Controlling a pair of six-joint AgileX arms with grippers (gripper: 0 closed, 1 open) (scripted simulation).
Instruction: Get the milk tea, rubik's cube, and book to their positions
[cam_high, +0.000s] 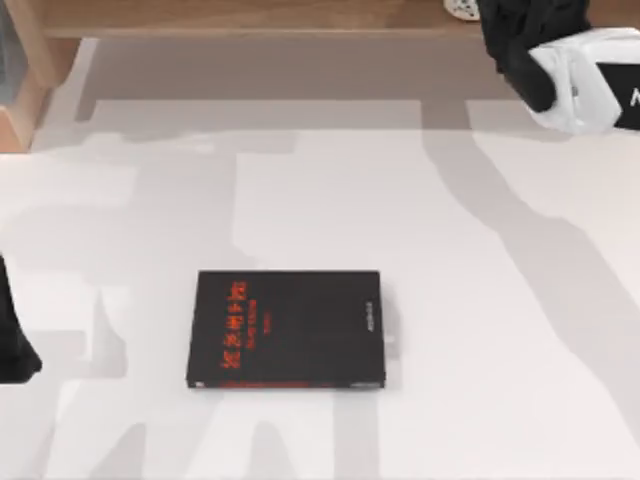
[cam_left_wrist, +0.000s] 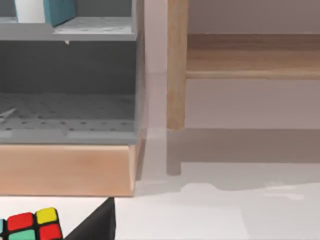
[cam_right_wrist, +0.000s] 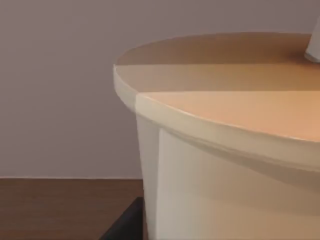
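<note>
Both grips can't tell: R jaws at milk tea (cam_right_wrist: 225, 150), L jaws beside rubik's cube (cam_left_wrist: 30, 225); book (cam_left_wrist: 60, 10) flat on table (cam_left_wrist: 95, 30).

White table (cam_high: 480, 300), black book (cam_high: 287, 330) flat.

Black book (cam_high: 287, 329), flat on the white table (cam_high: 500, 330): red lettering along the cover's left part and a red line along its lower edge, plus a small pale line near the right edge; none legible. No other readable text, numbers or signs.
</note>
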